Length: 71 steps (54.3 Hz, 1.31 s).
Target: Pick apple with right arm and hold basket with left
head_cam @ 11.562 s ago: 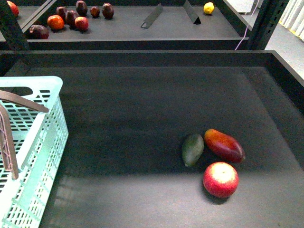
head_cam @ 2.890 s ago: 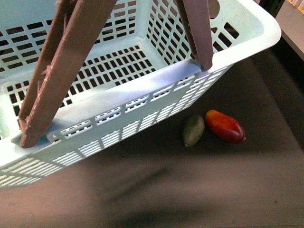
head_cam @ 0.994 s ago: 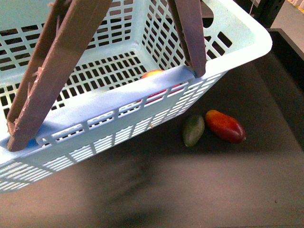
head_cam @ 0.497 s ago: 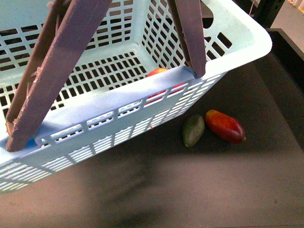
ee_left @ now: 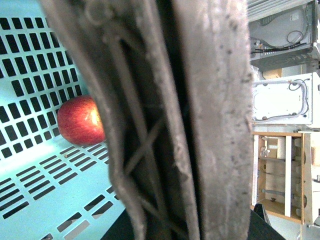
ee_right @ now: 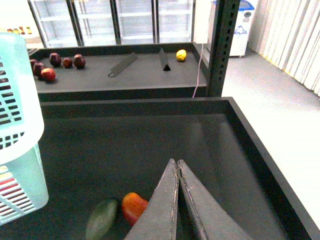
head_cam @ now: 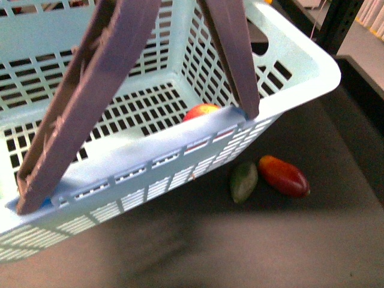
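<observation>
Resting on the slotted floor of the mint plastic basket point(head_cam: 300, 66), the glossy round apple point(head_cam: 201, 111) is half hidden by the near rim. Scuffed brown-grey handles point(head_cam: 90, 102) fill the left wrist view, held in the left gripper. The right gripper point(ee_right: 176, 163) presses its tapered fingers together, empty.

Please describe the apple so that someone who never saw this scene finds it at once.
Find the big mint-blue basket filling the front view. The apple lies inside, on its slotted floor. It is round and red; the long mango and the green fruit lie outside on the dark shelf.
</observation>
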Available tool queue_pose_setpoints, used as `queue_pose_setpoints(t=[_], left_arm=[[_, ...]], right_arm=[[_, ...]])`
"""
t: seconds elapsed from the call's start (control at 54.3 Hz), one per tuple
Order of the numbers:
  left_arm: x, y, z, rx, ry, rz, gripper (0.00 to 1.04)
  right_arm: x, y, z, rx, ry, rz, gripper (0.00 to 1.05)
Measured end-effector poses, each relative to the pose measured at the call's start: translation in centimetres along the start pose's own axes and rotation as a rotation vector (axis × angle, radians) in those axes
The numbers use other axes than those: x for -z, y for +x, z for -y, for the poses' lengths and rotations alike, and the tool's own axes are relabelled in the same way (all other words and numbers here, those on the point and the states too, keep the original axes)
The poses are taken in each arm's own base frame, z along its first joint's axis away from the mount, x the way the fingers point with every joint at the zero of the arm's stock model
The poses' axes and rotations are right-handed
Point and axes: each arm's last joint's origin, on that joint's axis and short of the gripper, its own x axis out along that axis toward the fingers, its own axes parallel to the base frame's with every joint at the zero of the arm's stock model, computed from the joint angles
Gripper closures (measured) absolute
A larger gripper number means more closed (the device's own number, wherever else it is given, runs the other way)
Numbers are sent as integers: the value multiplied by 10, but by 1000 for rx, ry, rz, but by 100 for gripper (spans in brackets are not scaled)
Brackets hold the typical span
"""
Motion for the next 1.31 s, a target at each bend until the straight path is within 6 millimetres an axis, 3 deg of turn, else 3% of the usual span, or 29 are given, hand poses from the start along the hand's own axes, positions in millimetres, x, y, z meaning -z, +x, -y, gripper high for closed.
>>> queue_pose_setpoints(t=[1.307], left_arm=[[0, 0, 0, 0, 0, 0, 89]], right_arm=[[2, -33, 0, 0, -1, 16, 103]])
